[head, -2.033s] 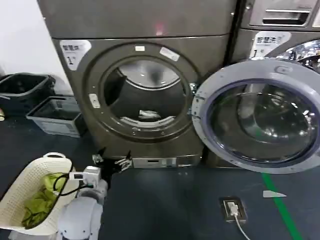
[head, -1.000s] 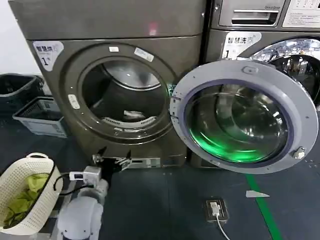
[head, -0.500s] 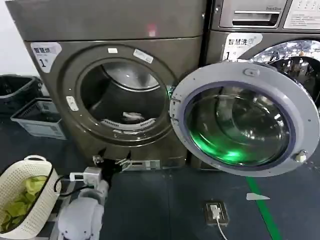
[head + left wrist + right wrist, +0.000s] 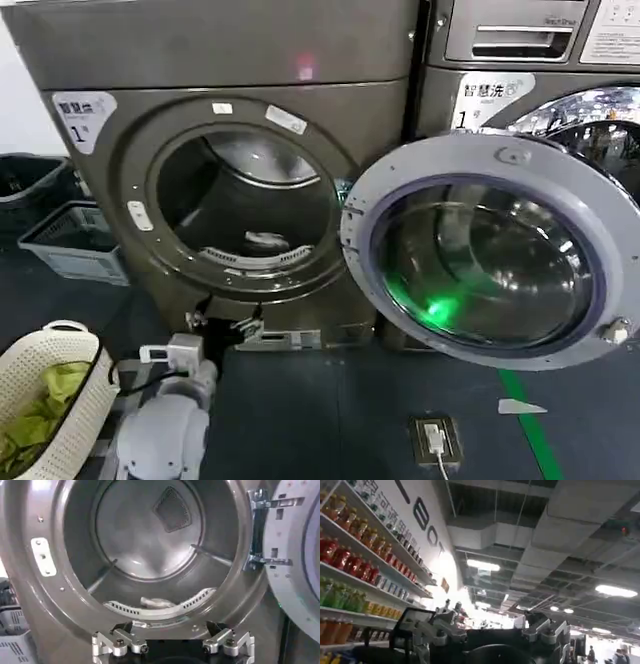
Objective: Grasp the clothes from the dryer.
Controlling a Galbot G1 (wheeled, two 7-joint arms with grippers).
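We face the dryer (image 4: pixel 240 150), door (image 4: pixel 490 250) swung wide to our right. The basket (image 4: pixel 60 400) with green cloth sits on the floor at our left. Left gripper (image 4: pixel 228 322) hangs below the drum mouth, fingers spread, empty. Right gripper (image 4: pixel 492 630) points at the ceiling, fingers apart. The clothes (image 4: pixel 157 601) lie on the drum floor near the front lip.

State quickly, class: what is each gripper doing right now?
Left gripper: open, empty, facing the dryer mouth.
Right gripper: open, empty, pointing at the ceiling.
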